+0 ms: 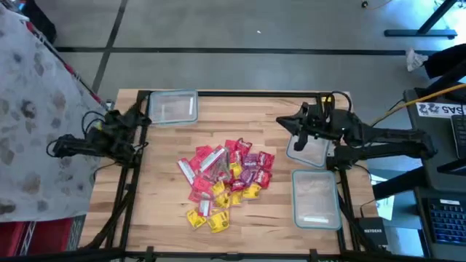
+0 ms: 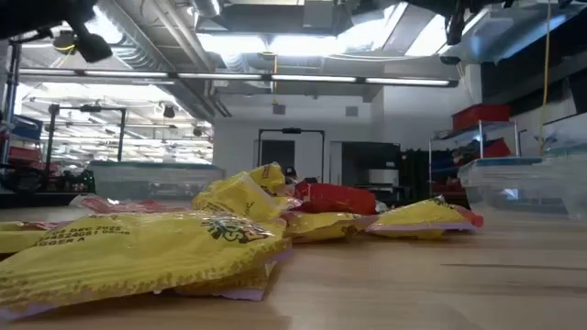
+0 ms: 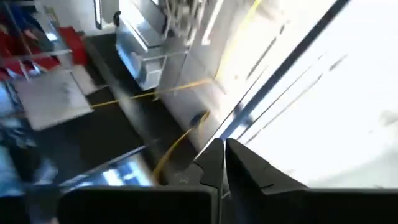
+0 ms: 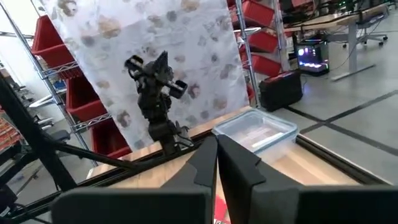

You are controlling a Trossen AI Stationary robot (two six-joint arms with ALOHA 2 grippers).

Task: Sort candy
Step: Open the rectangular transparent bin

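Observation:
The candy (image 1: pixel 226 178) lies in a loose pile on the middle of the wooden table: red, yellow, purple and silvery wrapped pieces. The low view shows the candy (image 2: pixel 138 252) close up, with yellow packs in front and a red one behind. My left gripper (image 1: pixel 138 120) stays at the table's left edge, raised, far from the pile. In its wrist view my left gripper (image 3: pixel 224 162) is shut on nothing. My right gripper (image 1: pixel 287 122) hovers at the far right, above a clear container (image 1: pixel 309 149). My right gripper (image 4: pixel 216 155) is also shut and holds nothing.
There are three clear plastic containers: one at the far left (image 1: pixel 173 107), one on the right under my right arm, and one at the near right (image 1: pixel 316 198). A dark frame (image 1: pixel 240 93) runs along the table's edges. Bare wood surrounds the pile.

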